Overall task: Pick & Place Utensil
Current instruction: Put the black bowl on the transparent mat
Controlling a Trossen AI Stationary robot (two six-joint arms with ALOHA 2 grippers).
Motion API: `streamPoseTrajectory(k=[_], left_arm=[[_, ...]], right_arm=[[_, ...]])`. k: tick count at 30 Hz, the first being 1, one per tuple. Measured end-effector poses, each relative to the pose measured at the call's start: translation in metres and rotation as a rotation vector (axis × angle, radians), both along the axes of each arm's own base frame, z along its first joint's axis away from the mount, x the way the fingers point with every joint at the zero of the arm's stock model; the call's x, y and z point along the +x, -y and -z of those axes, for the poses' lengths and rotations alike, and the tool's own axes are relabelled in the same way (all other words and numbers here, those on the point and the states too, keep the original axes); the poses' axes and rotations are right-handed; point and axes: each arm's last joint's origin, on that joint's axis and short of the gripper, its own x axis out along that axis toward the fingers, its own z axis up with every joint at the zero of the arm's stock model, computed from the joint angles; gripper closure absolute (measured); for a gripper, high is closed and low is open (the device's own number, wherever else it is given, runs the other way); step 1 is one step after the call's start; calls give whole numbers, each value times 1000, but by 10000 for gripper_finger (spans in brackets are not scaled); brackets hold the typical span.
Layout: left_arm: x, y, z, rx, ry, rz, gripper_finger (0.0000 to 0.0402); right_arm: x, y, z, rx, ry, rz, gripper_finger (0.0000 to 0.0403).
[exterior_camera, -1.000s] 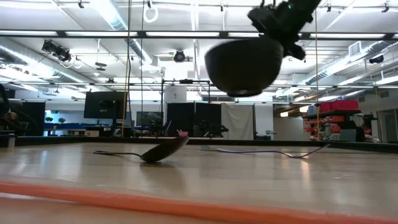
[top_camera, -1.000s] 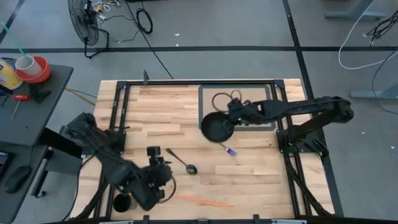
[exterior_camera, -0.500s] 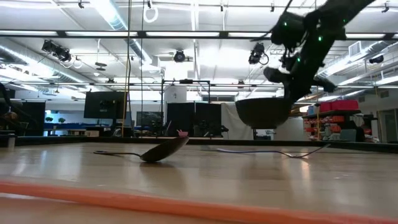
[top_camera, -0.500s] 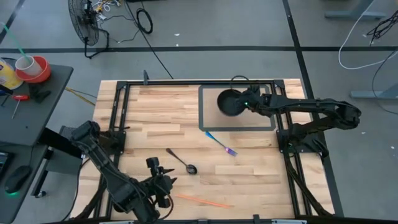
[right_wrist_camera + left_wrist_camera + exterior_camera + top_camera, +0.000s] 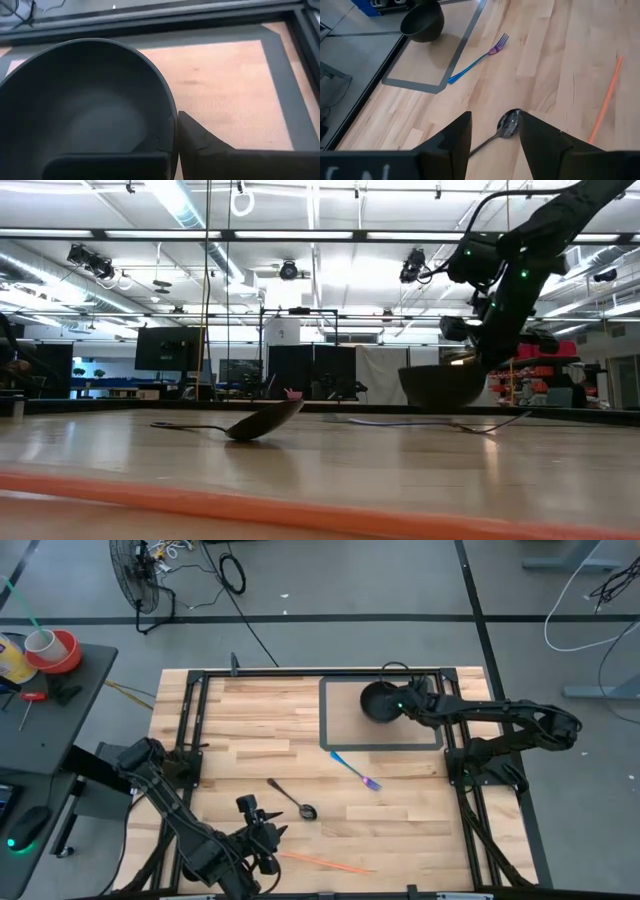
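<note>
Right tool [image 5: 398, 707] grasps the black bowl [image 5: 378, 701] by its rim above the taped rectangle [image 5: 330, 730]. Left tool [image 5: 492, 137] stands released above the spoon [image 5: 293, 798] on the wooden counter [image 5: 250, 730].

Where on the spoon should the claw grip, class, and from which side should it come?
Grip the spoon at mid-handle, coming straight down from above with the fingers across the handle. It lies flat on the table, its thin handle running away from the bowl end, with bare wood on both sides. The left claw is open close by it.
</note>
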Motion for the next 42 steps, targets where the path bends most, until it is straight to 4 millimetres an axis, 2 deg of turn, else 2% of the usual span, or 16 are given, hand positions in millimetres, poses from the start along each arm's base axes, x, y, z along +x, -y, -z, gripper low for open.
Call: streamPoseTrajectory(k=[26,38,42], left_arm=[[0,2,1,-40,-17,8,236],[0,2,1,-30,-28,21,236],[-2,4,1,-20,-29,33,236]], right_arm=[[-4,2,2,46,-9,9,377],[-6,0,2,89,-35,-45,289],[-13,-4,-8,94,-79,-46,245]])
